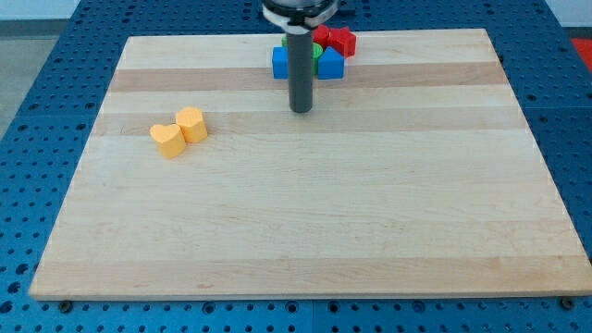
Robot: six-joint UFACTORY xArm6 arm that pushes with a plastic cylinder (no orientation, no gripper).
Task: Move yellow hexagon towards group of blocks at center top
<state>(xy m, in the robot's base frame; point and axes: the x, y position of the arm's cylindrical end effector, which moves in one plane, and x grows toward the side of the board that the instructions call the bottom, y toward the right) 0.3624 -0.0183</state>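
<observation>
The yellow hexagon (pixel 192 124) sits on the wooden board at the view's left, touching a yellow heart-shaped block (pixel 167 140) at its lower left. A group of blocks lies at the view's top centre: a blue block (pixel 280 62), a blue block with a pointed top (pixel 331 64), a green block (pixel 315 50) and red blocks (pixel 337 40). My tip (pixel 302 110) stands on the board just below that group, well to the right of the yellow hexagon. The rod hides part of the group.
The wooden board (pixel 305 231) lies on a blue perforated table (pixel 37 92). Its edges show on all sides.
</observation>
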